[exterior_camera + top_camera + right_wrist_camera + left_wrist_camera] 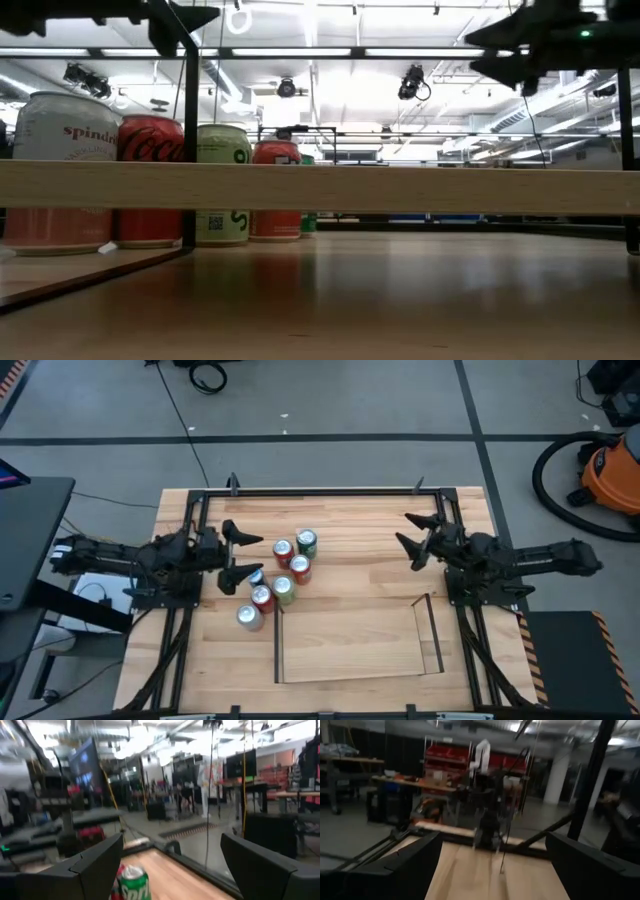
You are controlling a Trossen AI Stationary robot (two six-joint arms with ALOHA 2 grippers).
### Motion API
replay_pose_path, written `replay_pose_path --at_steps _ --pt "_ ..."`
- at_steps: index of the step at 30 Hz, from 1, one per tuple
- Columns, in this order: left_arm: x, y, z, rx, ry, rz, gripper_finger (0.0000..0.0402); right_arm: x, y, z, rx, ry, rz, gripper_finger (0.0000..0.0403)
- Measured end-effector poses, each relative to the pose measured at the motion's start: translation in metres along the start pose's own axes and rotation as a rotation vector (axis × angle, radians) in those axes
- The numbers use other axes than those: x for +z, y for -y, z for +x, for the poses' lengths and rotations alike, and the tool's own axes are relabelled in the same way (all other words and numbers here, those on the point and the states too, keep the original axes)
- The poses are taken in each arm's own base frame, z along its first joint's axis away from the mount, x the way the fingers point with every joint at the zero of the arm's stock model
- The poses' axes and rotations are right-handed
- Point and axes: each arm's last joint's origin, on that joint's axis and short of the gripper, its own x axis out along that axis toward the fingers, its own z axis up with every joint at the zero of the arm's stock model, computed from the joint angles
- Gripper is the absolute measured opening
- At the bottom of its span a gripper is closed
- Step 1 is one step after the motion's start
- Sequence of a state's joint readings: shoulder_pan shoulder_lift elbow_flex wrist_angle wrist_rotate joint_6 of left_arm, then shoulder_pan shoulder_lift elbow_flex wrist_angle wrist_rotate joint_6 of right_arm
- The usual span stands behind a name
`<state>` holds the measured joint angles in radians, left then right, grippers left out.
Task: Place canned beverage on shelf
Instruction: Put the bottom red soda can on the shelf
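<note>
Several cans stand upright in a cluster left of the table's middle: a green can (306, 542) at the far end, red cans (283, 552) (262, 598), a silver can (249, 617) nearest. The low view shows them in a row (150, 180). The shelf (350, 645), a light-wood panel edged by dark rods, stands at the table's near middle. My left gripper (247, 555) is open, high up, just left of the cans. My right gripper (408, 530) is open, high above the table's right part. The green can (134, 882) shows in the right wrist view.
The black frame (320, 490) runs along the table's far edge and sides. Bare wood lies between the cans and my right gripper. A monitor and cables stand off the table's left, an orange vacuum (610, 465) off the far right.
</note>
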<state>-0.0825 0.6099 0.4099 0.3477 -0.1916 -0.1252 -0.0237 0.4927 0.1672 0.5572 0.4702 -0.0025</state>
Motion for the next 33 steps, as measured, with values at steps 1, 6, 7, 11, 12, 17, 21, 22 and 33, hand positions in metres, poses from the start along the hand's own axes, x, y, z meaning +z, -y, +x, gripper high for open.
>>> replay_pose_path --at_steps 1,6,7,11,12,17,21,22,33 --pt "0.001 0.0 0.003 0.011 -0.017 0.007 0.0368 0.001 -0.003 0.005 0.0 -0.028 -0.014 0.0347" --pt "0.001 0.001 0.012 0.059 -0.061 0.021 0.0368 0.008 -0.019 0.037 0.0 -0.208 -0.106 0.0347" --pt "0.001 0.001 0.012 0.065 -0.062 0.023 0.0368 0.01 -0.022 0.044 -0.001 -0.244 -0.125 0.0347" --pt "0.001 0.0 0.012 0.09 -0.061 0.028 0.0368 0.017 -0.033 0.074 -0.004 -0.381 -0.204 0.0347" --pt "0.001 0.0 0.012 0.09 -0.063 0.025 0.0368 0.018 -0.036 0.082 0.004 -0.408 -0.22 0.0347" --pt "-0.003 0.0 0.012 0.096 -0.099 0.002 0.0368 0.017 -0.047 0.117 0.072 -0.512 -0.274 0.0347" --pt "-0.006 -0.001 0.011 0.103 -0.136 -0.02 0.0368 0.014 -0.052 0.142 0.103 -0.569 -0.326 0.0347" --pt "-0.007 -0.001 0.01 0.104 -0.141 -0.023 0.0368 0.014 -0.053 0.147 0.113 -0.582 -0.334 0.0347" --pt "0.004 0.0 0.002 0.123 -0.237 -0.077 0.0368 -0.004 -0.075 0.193 0.266 -0.727 -0.396 0.0347"
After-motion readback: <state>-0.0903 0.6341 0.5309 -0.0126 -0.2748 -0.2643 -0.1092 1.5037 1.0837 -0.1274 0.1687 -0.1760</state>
